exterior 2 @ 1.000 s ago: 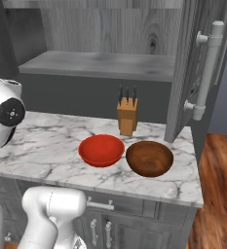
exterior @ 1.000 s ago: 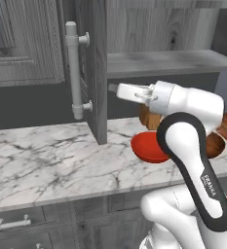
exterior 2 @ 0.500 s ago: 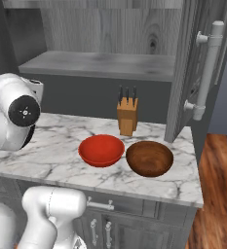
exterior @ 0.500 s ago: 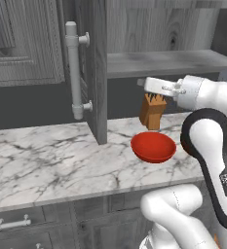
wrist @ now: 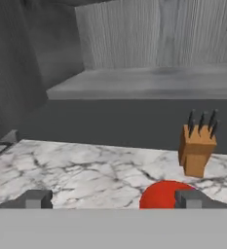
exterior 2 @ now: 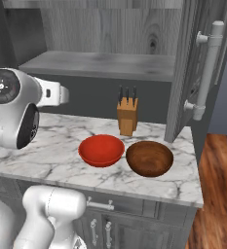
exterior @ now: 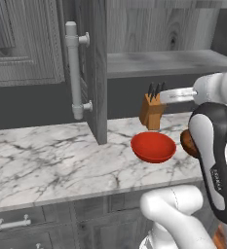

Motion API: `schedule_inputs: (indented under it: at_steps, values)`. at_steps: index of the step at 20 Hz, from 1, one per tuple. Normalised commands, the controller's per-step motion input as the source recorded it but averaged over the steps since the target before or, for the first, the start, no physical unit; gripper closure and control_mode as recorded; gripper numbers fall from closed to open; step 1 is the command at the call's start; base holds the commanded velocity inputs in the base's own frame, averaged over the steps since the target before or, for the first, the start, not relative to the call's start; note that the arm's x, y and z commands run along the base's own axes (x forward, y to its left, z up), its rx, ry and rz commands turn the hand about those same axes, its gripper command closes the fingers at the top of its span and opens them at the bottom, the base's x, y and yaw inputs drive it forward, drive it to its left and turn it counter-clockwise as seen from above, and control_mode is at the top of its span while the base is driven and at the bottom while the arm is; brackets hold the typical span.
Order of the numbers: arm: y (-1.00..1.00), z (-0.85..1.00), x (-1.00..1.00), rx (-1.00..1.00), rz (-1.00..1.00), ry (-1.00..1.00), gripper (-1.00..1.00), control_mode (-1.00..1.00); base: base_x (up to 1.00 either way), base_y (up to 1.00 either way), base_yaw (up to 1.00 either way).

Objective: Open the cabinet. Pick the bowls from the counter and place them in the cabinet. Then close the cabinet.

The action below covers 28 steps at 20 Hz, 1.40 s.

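Both cabinet doors stand open: the left door [exterior: 93,73] with its silver handle [exterior: 75,73] and the right door [exterior 2: 183,73]. The grey inner shelf [exterior 2: 100,63] is bare. On the marble counter [exterior 2: 47,146] the red bowl [exterior 2: 101,150] sits beside the brown wooden bowl [exterior 2: 149,158]. My arm partly hides the brown bowl [exterior: 187,141] in the left base view. My gripper [wrist: 112,199] is open, its fingertips [wrist: 37,198] far apart with nothing between them. It hovers above the counter, short of the red bowl [wrist: 166,194], and points toward the back wall.
A tan knife block [exterior 2: 127,115] stands against the back wall just behind the bowls. A closed neighbouring wall cabinet [exterior: 22,44] hangs to the left. Base cabinets with small handles [exterior 2: 103,204] run below the counter. Wooden floor [exterior 2: 217,194] lies to the right.
My arm has swung right, away from the left door, bringing the hand over the counter near the knife block and red bowl. The bowls and doors have not moved.
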Motion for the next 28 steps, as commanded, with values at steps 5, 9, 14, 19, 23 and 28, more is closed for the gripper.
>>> schedule_inputs:
  at_steps: [5,9,14,19,23,28]
  values:
    - [-0.88,-0.79,-0.01,-0.31,-0.43,0.40,-1.00,-1.00,0.00,0.00,0.00]
    - [-0.73,-0.70,0.00,-0.14,-0.57,0.40,-1.00,-1.00,0.00,0.00,0.00]
    - [-0.56,-0.49,0.07,-0.13,-0.49,0.27,-1.00,-1.00,0.00,0.00,0.00]
    - [-0.49,-0.43,0.09,0.07,-0.36,0.05,-1.00,-1.00,0.00,0.00,0.00]
    - [-0.34,-0.40,0.00,0.13,-0.22,0.00,-1.00,-1.00,0.00,0.00,0.00]
    - [-0.24,-0.43,0.00,0.17,-0.16,-0.09,-1.00,-1.00,0.00,0.00,0.00]
